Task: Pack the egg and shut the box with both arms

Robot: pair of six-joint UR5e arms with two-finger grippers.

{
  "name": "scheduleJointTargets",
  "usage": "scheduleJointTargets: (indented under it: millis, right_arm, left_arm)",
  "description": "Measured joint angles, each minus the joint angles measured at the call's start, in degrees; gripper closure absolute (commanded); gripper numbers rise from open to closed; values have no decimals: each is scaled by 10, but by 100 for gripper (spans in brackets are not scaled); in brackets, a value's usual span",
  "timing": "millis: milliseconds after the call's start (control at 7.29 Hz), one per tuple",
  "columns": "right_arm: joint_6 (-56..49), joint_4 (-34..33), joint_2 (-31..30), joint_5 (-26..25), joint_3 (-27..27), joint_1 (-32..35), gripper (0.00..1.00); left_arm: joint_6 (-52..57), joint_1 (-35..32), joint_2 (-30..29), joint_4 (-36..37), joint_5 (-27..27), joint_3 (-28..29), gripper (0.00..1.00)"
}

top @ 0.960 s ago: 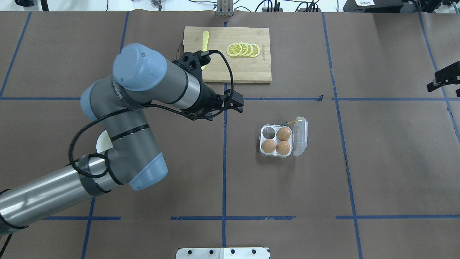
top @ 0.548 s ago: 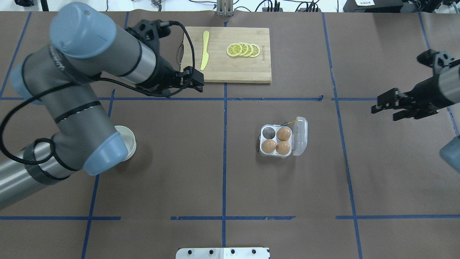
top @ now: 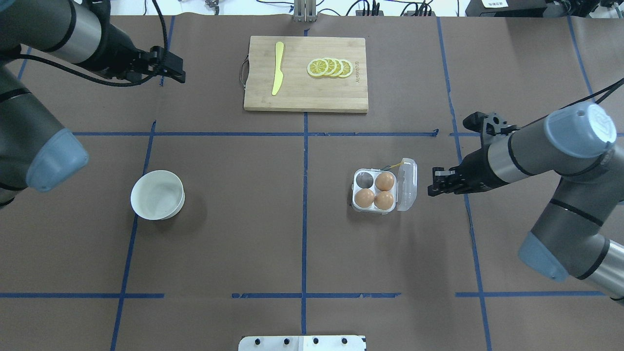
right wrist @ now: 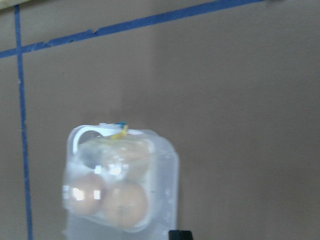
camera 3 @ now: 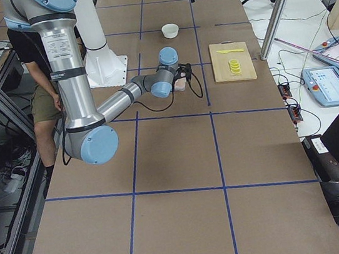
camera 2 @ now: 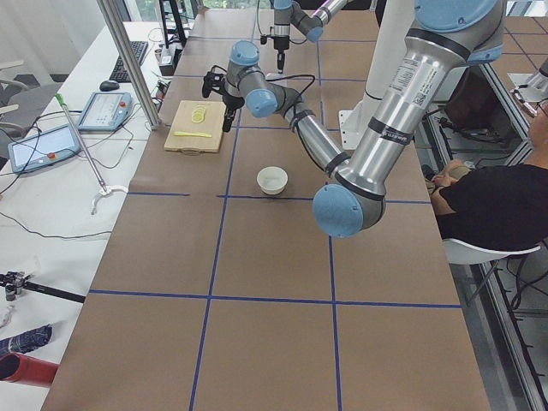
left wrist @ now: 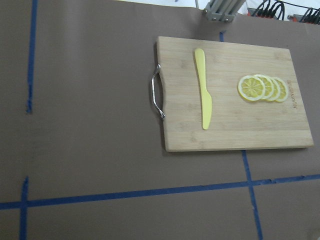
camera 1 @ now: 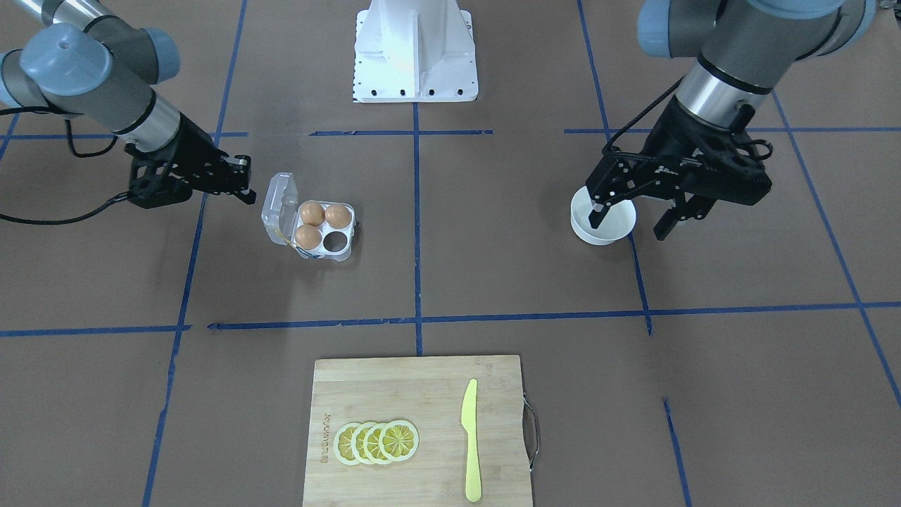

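Observation:
The clear box (top: 361, 204) lies right of the table's centre with its lid (top: 407, 184) open on the right side. Three orange-brown eggs sit in it (top: 385, 181) (top: 364, 197) (top: 384, 200); the far-left cell (top: 364, 181) is empty. It also shows in the front view (camera 1: 346, 252) and, blurred, in the right wrist view (right wrist: 120, 150). My right gripper (top: 433, 184) (camera 1: 243, 180) is open and empty, just right of the lid, apart from it. My left gripper (top: 176, 68) (camera 1: 631, 222) is open and empty, raised at the far left.
A white bowl (top: 157, 195) (camera 1: 605, 236) stands at the left and looks empty. A wooden cutting board (top: 317, 95) (left wrist: 240, 130) at the far middle holds a yellow knife (top: 277, 68) and lemon slices (top: 330, 68). The white robot base (camera 1: 415, 49) stands at the near edge.
My left arm has swung away from the middle to the far left, uncovering the bowl. My right arm has come in from the right edge to the carton's lid side.

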Motion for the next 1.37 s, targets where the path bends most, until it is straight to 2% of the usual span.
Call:
scheduleJointTargets:
  millis: [274, 411, 548, 823, 960, 1097, 1371]
  right_arm:
    - [2, -67, 108, -22, -35, -22, 100]
    - [2, -83, 145, -29, -51, -26, 60]
    - [5, -88, 164, -31, -57, -27, 1]
    - [13, -97, 174, -31, -52, -5, 0]
    - [9, -129, 170, -25, -40, 21, 0]
    - [-26, -199, 164, -19, -18, 55, 0]
    - [-204, -338, 124, -14, 31, 128, 0]
  left_arm:
    - [64, -12, 29, -2, -1, 0, 0]
    - [96, -22, 45, -4, -4, 2, 0]
    - [131, -36, 62, -5, -19, 7, 0]
    - [245, -98, 118, -6, -63, 17, 0]
    - [313, -137, 148, -5, -71, 26, 0]
    - [380, -179, 166, -3, -74, 45, 0]
    - [485, -245, 177, 1, -75, 86, 0]
